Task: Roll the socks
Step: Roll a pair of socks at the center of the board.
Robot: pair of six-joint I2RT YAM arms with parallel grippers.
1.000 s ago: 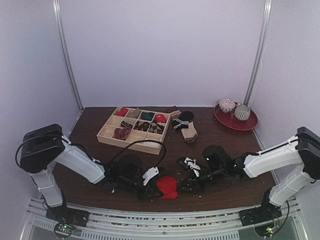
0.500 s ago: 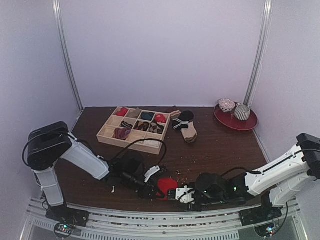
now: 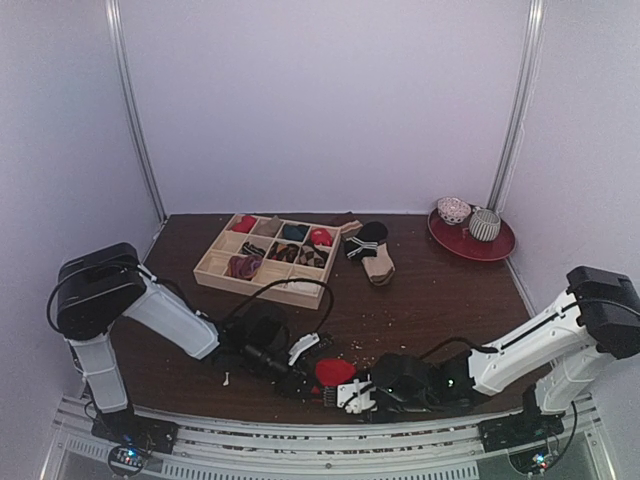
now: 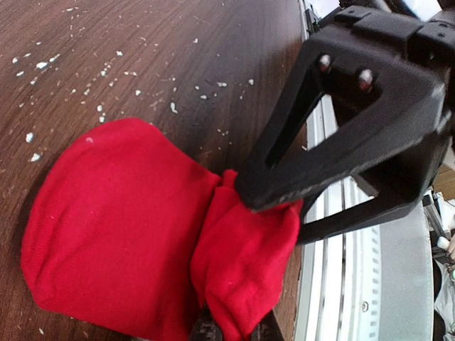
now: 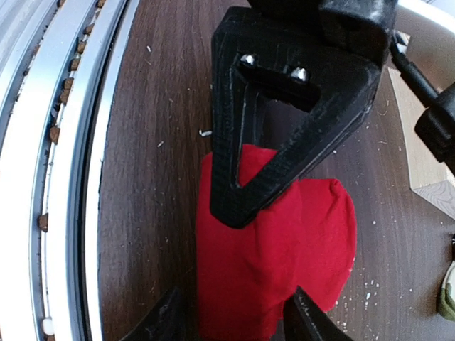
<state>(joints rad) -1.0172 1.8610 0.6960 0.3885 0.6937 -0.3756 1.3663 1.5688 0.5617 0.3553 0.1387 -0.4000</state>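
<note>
The red sock [image 3: 336,370] lies bunched on the brown table close to its near edge. My left gripper [image 3: 314,383] reaches it from the left. In the left wrist view the left gripper [image 4: 234,330] is shut on a fold of the red sock [image 4: 121,227]. My right gripper [image 3: 333,394] comes in low from the right. In the right wrist view the right gripper [image 5: 242,320] is open, one finger on each side of the red sock [image 5: 298,241], and the left gripper's black fingers [image 5: 245,177] hold the sock's far part.
A wooden compartment tray [image 3: 262,287] with rolled socks stands at the back left. A black-and-white striped sock [image 3: 366,242] and a tan sock [image 3: 379,268] lie beside it. A red plate [image 3: 497,247] sits at the back right. The metal rail [image 3: 300,430] runs just below the grippers. Crumbs dot the table.
My right arm has moved slightly closer to the near edge and to the left, and its gripper now straddles the red sock. The left gripper has stayed shut on the sock.
</note>
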